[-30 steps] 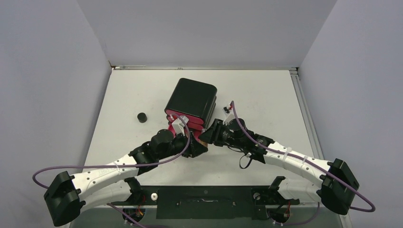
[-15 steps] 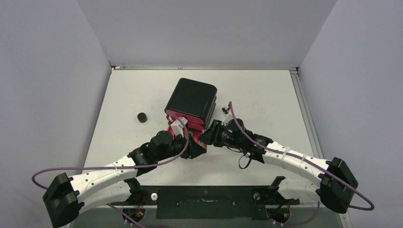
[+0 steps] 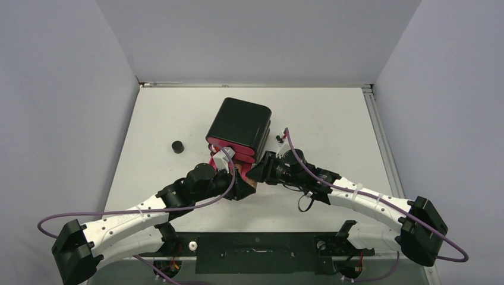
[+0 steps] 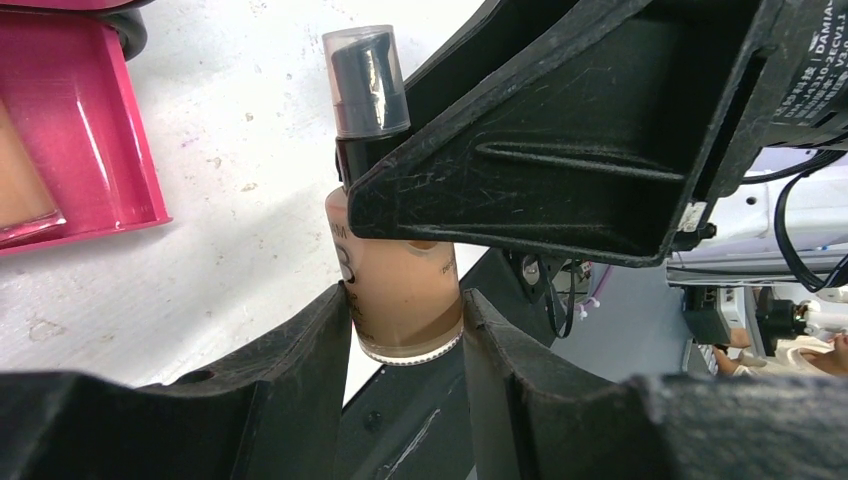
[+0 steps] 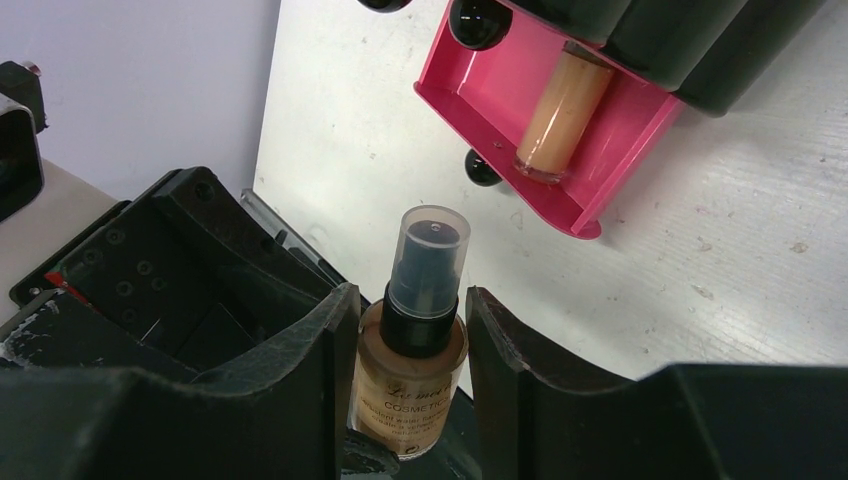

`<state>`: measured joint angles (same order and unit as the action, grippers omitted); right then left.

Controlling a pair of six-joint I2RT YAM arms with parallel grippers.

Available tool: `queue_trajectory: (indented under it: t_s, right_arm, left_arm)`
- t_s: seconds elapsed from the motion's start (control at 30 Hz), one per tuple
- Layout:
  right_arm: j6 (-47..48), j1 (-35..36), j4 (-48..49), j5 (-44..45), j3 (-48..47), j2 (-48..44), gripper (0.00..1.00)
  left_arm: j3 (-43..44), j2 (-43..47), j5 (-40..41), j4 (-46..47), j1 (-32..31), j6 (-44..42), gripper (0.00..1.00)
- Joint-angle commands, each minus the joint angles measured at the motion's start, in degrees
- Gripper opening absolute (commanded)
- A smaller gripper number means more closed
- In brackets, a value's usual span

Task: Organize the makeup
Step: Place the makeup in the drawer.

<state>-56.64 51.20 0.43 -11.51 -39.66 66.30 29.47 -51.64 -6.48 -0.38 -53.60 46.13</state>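
A tan foundation bottle (image 5: 415, 370) with a black pump under a clear cap hangs over the table in front of the cabinet, between both grippers. My right gripper (image 5: 410, 300) is shut on its upper body, the cap pointing toward the pink drawer (image 5: 640, 130). My left gripper (image 4: 405, 300) is shut on the bottle (image 4: 400, 290) near its base, both fingers against the glass. From above the two grippers meet at the bottle (image 3: 252, 176). A tan tube (image 5: 555, 110) lies in the open drawer. A small black round jar (image 3: 177, 146) stands alone at the left.
The big black cabinet (image 3: 241, 124) stands mid-table with its pink drawers facing the arms, the lowest one pulled out (image 3: 229, 155). A small dark part of my right gripper shows just right of the cabinet. The black base plate (image 3: 255, 252) runs along the near edge.
My left gripper has closed in on the bottle's base. Both arms have shifted slightly to the left, and the right gripper has kept its hold.
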Motion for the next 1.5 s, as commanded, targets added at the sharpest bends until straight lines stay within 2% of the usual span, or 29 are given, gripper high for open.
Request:
queue_trajectory:
  t_s: [0.0,0.8,1.03,1.47]
  right_arm:
    - [-0.66,0.73,3.85,-0.71,-2.09,-0.65,0.34]
    - [-0.5,1.53,5.11,-0.13,-2.35,0.09,0.4]
    - [-0.16,1.53,4.54,0.21,-2.62,-0.1,0.57]
    - [0.19,1.51,1.05,3.55,-2.67,-1.45,0.83]
  left_arm:
    - [3.65,1.04,1.91,-5.07,0.08,-3.69,0.02]
    - [4.54,2.4,2.42,-7.26,0.08,-5.34,0.0]
    - [4.19,2.59,1.77,-7.18,0.08,-5.65,0.0]
    - [4.1,2.85,1.91,-7.87,0.08,-5.72,0.0]
